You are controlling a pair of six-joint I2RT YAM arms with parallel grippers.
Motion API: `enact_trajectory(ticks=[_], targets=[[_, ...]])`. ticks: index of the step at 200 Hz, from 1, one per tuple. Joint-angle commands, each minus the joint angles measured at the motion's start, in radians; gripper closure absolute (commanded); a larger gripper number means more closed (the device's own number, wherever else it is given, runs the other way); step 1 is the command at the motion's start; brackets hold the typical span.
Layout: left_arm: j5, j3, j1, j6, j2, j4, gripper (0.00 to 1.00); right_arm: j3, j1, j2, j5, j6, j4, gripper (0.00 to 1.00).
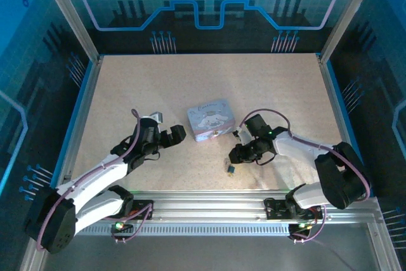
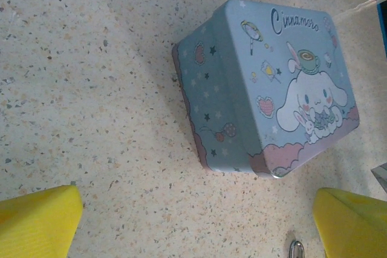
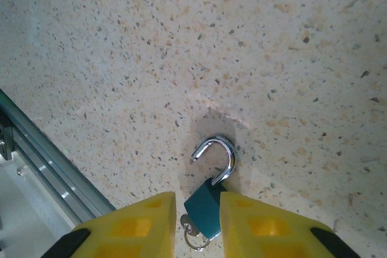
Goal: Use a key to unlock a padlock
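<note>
The padlock (image 3: 207, 208) is small, with a dark teal body, and it lies on the speckled table (image 3: 121, 58) with its silver shackle (image 3: 222, 154) swung open. The key (image 3: 188, 229) sticks in the body's bottom end, a thin ring hanging from it. My right gripper (image 3: 196, 205) is open; its yellow fingers are above the table, clear of the padlock body. From above, the padlock (image 1: 232, 169) lies just below the right gripper (image 1: 235, 156). The left gripper (image 1: 178, 134) is open and empty, with its jaws wide apart (image 2: 199, 225).
A pale blue cartoon-printed tin box (image 1: 211, 120) stands between the two arms, close in front of the left gripper (image 2: 272, 83). A small shiny metal loop (image 2: 296, 249) shows at the bottom of the left wrist view. The aluminium rail (image 3: 42, 161) runs along the near edge.
</note>
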Motion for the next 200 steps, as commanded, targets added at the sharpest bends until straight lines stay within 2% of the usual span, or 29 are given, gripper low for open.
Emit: enact_trajectory(ticks=[1,18,52,118,132,149,175,200], targets=[[-0.021,-0.003,0.007,0.015,-0.039,-0.037,0.01,0.036,-0.018,-0.036,0.024,-0.012,-0.044,0.71],[-0.03,-0.002,0.007,0.019,-0.062,-0.054,0.01,0.051,-0.023,-0.061,0.051,-0.023,-0.057,0.68],[-0.073,0.009,0.017,0.043,-0.111,-0.096,0.01,0.081,-0.043,-0.122,0.104,-0.054,-0.055,0.54],[-0.318,0.084,0.081,0.185,-0.12,-0.053,0.01,0.102,-0.117,-0.218,0.207,-0.035,0.066,0.34],[-0.351,0.112,0.104,0.222,-0.096,-0.04,0.01,0.094,-0.136,-0.253,0.253,-0.038,0.093,0.23],[-0.362,0.135,0.13,0.283,-0.056,-0.001,0.01,0.075,-0.167,-0.305,0.323,-0.048,0.122,0.0],[-0.372,0.14,0.172,0.381,0.009,0.113,0.01,0.025,-0.246,-0.383,0.433,-0.051,0.185,0.0],[-0.36,0.136,0.23,0.403,0.066,0.212,0.01,-0.018,-0.327,-0.425,0.476,-0.102,0.255,0.0]])
